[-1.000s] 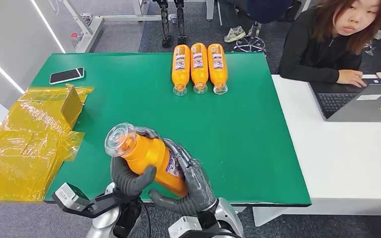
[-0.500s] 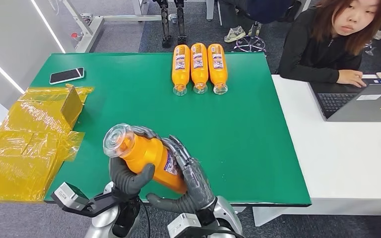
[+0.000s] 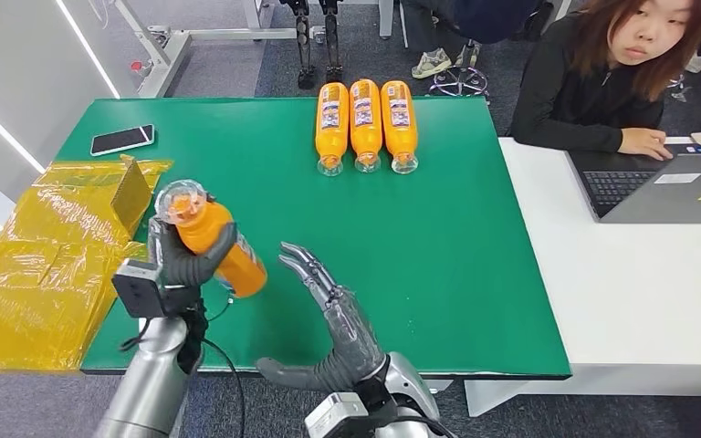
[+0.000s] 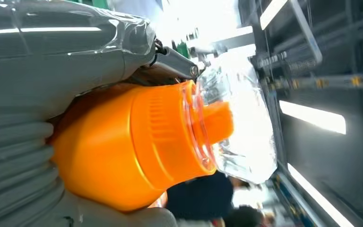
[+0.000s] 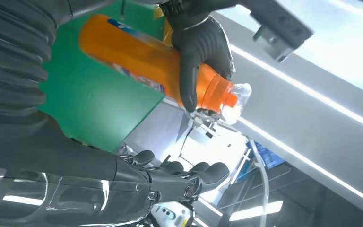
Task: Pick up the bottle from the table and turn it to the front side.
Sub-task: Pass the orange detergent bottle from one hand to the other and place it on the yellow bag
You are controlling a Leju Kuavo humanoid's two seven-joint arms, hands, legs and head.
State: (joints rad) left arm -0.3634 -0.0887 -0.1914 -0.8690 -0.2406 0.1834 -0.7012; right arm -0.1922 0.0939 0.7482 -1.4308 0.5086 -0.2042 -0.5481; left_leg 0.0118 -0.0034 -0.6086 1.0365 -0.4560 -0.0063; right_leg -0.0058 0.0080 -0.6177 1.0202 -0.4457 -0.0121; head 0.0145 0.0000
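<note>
**Bottle held aloft in left hand; right hand free**

We find the orange bottle (image 3: 217,242) lifted off the green table (image 3: 438,237) and gripped by the left hand (image 3: 185,260), fingers wrapped round its body, clear cap tilted up and away from the robot. The right hand (image 3: 329,315) holds nothing; its fingers are spread and apart from the bottle, just beside it over the table's near edge.

Surroundings: three more orange bottles (image 3: 366,123) lie side by side at the far edge, well apart from the hands. A phone (image 3: 122,139) rests at the far left corner. Yellow plastic wrapping (image 3: 50,251) lies near the left hand, overlapping the table's left edge. A person (image 3: 607,73) sits at the adjoining white table (image 3: 630,292) with a laptop (image 3: 666,187).
</note>
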